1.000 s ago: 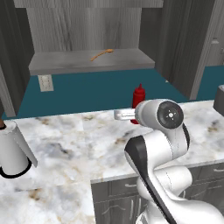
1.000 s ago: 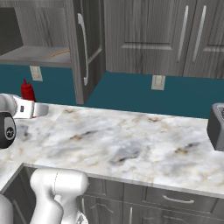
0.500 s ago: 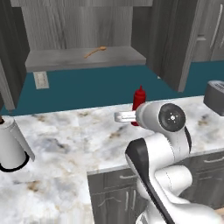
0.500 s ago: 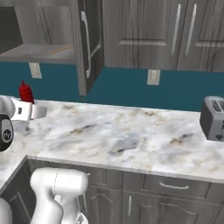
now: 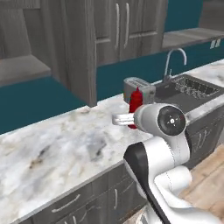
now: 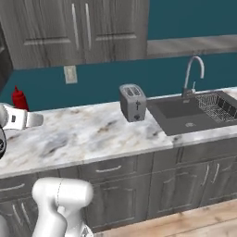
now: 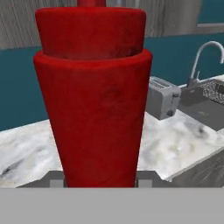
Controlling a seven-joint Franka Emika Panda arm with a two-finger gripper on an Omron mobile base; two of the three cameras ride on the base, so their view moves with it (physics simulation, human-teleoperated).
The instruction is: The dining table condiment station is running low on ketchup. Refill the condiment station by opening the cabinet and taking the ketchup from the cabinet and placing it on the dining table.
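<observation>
Clamped upright in the gripper [image 7: 99, 183], held above the marble counter [image 5: 65, 140]: the ketchup bottle [image 7: 92, 96], fingers pressed to either side of its base. Carried in front of the arm [image 5: 157, 148], just ahead of the toaster [image 5: 139, 89] as seen from the left. Whole scene swung since a moment ago, base turned rightward: open cabinet [image 5: 76, 48] now off to the left, sink [image 6: 194, 109] and tap [image 6: 193, 74] newly in sight, wooden floor [image 6: 203, 222] showing. Grip on the bottle unchanged.
</observation>
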